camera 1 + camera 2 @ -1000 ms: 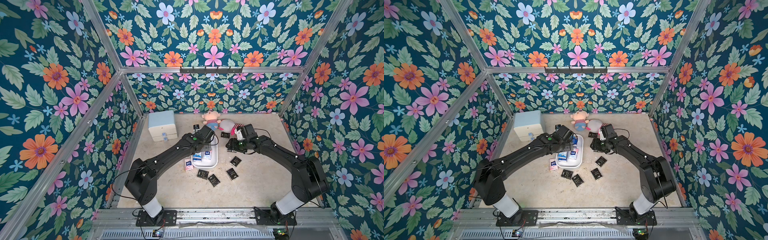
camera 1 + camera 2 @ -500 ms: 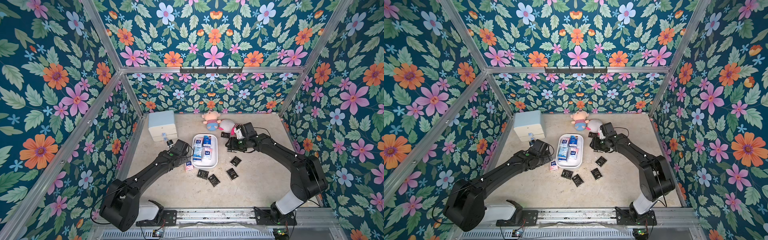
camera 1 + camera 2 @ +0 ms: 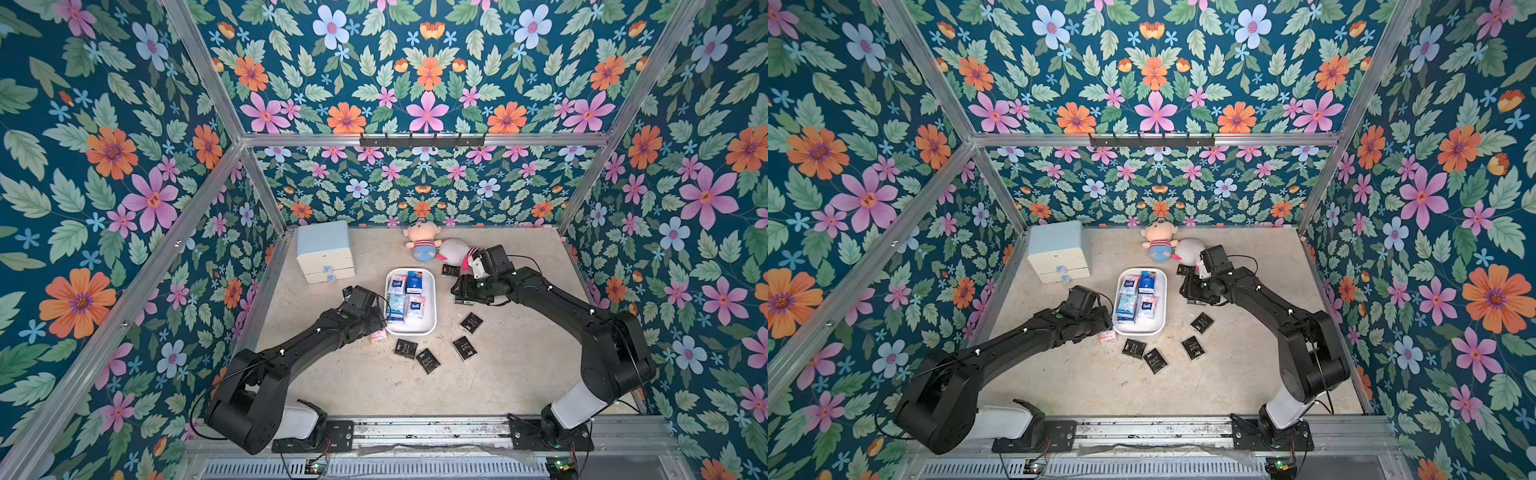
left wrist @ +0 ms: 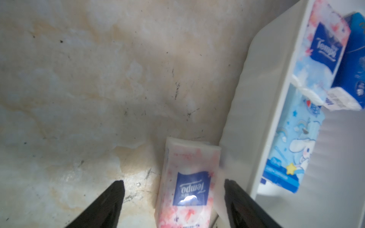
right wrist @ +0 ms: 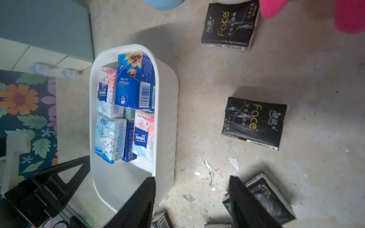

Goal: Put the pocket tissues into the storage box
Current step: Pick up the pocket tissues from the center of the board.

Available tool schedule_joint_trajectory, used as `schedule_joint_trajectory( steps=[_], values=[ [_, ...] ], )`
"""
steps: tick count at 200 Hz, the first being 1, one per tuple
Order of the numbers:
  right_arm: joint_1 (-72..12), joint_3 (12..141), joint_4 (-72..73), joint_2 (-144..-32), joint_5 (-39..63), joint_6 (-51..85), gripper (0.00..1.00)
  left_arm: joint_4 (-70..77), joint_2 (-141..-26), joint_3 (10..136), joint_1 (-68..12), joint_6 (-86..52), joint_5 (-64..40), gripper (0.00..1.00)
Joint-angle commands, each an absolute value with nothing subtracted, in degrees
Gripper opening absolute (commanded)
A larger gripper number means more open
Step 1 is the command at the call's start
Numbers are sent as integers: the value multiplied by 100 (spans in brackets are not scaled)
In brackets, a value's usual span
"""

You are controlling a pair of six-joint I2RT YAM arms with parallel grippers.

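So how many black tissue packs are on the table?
6 black packs: one by the white plush, one hidden from above by the right arm but seen from its wrist, one right of the storage box, three nearer the robot. More might hide under the arms.

The left arm and the right arm are built of black, rounded links; small white dots are seen along them; the lowest segment of each is covered in white; each is fixed on a black base plate with small screws; a thin black cable is looped at each wrist; the left gripper and the right gripper are fitted with black fingers that narrow to a point.
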State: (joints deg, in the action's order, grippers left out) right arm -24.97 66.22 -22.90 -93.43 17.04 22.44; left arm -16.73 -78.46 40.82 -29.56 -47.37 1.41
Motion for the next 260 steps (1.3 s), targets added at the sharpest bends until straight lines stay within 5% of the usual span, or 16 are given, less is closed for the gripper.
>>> schedule_joint_trajectory(
  steps=[1, 101, 191, 260],
  values=[
    [-2496, 6618, -2320, -9333, 1669, 2175, 64, -1425, -7897, 4048, -2962, -4671, -113, 84],
    [-2503, 6574, -2320, -9332, 1621, 2136, 64, -1591, -8607, 4343, -3225, -4608, -18, 81],
    [-2497, 6583, -2337, -9317, 1577, 2110, 64, -2489, -8867, 4941, -3278, -4500, 629, 45],
    [-2490, 6583, -2297, -9356, 1614, 2127, 64, -2760, -8068, 5580, -3342, -4976, 927, 47]
  ],
)
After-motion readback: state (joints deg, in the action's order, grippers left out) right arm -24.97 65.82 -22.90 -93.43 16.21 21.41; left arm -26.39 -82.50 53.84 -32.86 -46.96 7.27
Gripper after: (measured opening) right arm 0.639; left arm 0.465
